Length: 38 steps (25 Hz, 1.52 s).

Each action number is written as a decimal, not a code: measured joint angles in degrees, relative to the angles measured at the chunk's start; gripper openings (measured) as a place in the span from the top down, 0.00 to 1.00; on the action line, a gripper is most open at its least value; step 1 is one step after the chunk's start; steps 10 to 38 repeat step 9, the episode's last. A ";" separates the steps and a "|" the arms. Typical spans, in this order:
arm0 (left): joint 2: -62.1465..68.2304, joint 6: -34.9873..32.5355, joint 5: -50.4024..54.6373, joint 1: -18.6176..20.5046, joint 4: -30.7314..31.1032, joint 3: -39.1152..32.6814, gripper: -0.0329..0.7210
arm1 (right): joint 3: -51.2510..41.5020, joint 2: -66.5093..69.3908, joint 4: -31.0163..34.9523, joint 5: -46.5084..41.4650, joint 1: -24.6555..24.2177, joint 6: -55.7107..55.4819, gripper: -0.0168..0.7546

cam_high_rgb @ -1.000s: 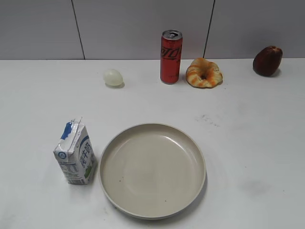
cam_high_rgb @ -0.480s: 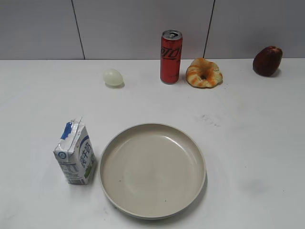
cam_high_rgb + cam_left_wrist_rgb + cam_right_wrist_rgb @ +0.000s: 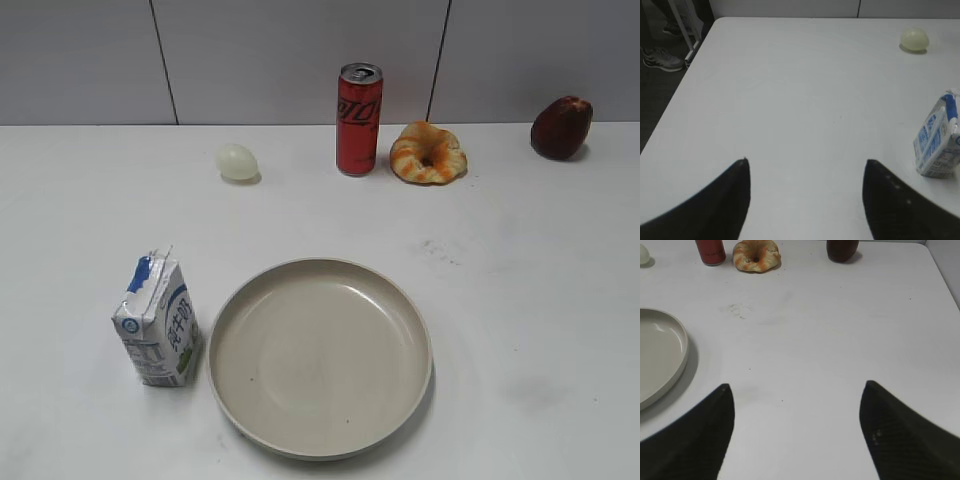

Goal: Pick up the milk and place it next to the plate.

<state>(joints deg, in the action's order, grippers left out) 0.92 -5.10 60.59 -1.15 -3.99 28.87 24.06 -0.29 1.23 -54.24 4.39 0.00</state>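
The left gripper (image 3: 805, 200) is hanging over bare tabletop with its two dark fingers spread wide apart and nothing between them. The milk carton (image 3: 937, 137) is standing ahead of it and off to its right, well clear of the fingers, upright, its long axis vertical and its blue folded top uppermost. The right gripper (image 3: 797, 432) is likewise gaping and holding nothing, and it is seeing only the plate's (image 3: 660, 357) far edge to its left, so the left arm looks the nearer one for any reach to the carton.

In the exterior view the carton (image 3: 157, 322) is standing just beside the left rim of the beige plate (image 3: 320, 357), seemingly not touching it. The white table (image 3: 520, 300) is running back to a pale egg (image 3: 238, 162), a red soda can (image 3: 359, 118), a glazed bread ring (image 3: 428, 152) and a dark red fruit (image 3: 561, 127) along a grey panelled wall (image 3: 300, 50).
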 joint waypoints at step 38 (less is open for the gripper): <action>-1.04 0.00 0.08 0.00 0.05 0.01 0.25 | 0.00 0.00 0.05 0.00 0.00 0.00 0.22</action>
